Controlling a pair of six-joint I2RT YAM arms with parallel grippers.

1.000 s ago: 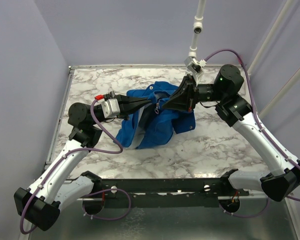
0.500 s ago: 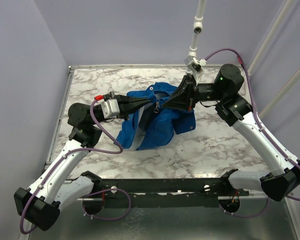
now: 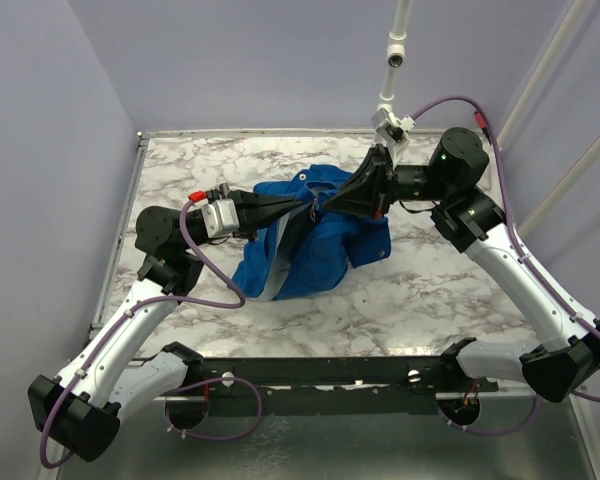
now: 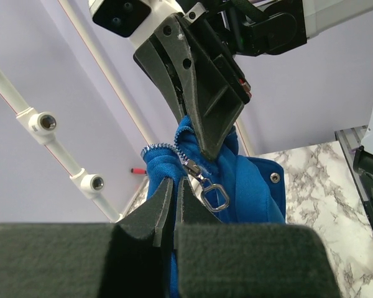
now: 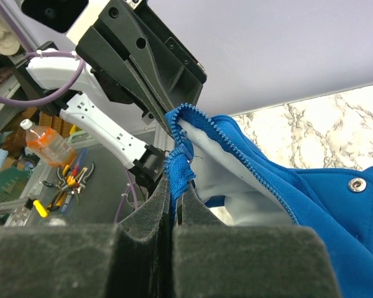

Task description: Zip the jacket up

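- Bare marble table point(image 3: 430, 290) on every side of the jacket point(image 3: 320, 250); widest open stretch toward the lower right of the top view, narrower strip along the upper edge.
- Jacket bunched at centre frame, blue side up, pale lining at the lower-left fold, zipper edge lifted off the table between both grippers.
- Left gripper point(image 3: 308, 206) clamped tight on blue fabric at the toothed edge, just beside the zipper slider point(image 4: 193, 169).
- Right gripper point(image 3: 328, 207) pinched together on the toothed edge too, tips close to the left's.
- Lilac walls close on left, back and right.
- Hood and sleeves lost in the folds; lower zipper run hidden beneath the arms.
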